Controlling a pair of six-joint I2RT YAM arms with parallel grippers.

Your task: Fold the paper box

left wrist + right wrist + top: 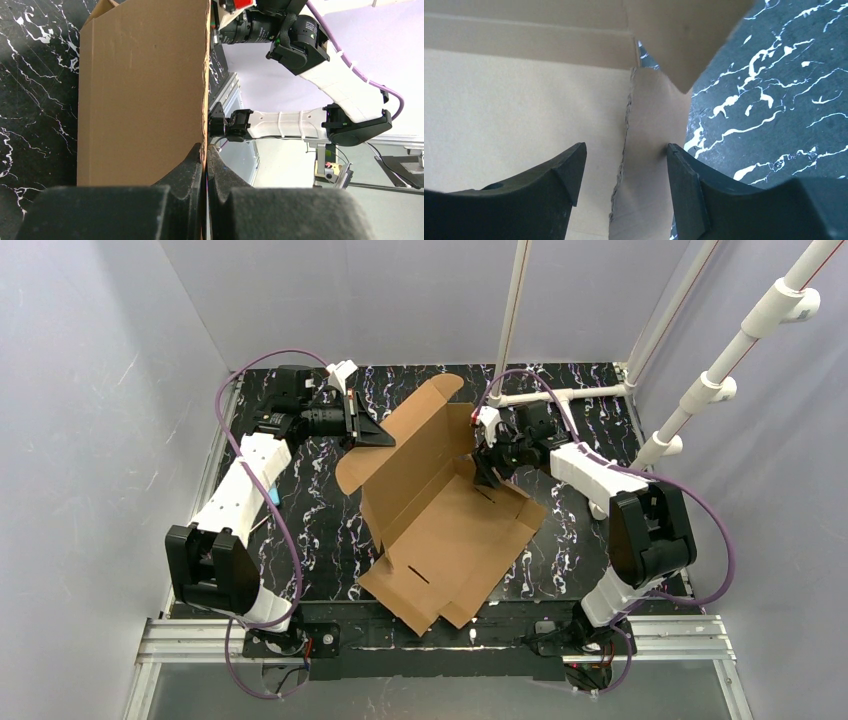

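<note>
In the middle of the table lies the box, half open. Its base is flat on the black marbled top, and one large panel stands up on the far left side, leaning a little.

At the far left edge of this panel my left pincer is closed tight on the cardboard. In the left wrist view the thin edge of the box goes down exactly between my two fingers, and they press it from both sides with no gap.

On the right side of the box my right pincer is low over a small side flap. Its jaws are partly open and they hold nothing. In the right wrist view the rough cut edge of this flap runs through the gap between the fingers. The right finger seems to touch the flap, but I cannot tell this surely.
</note>
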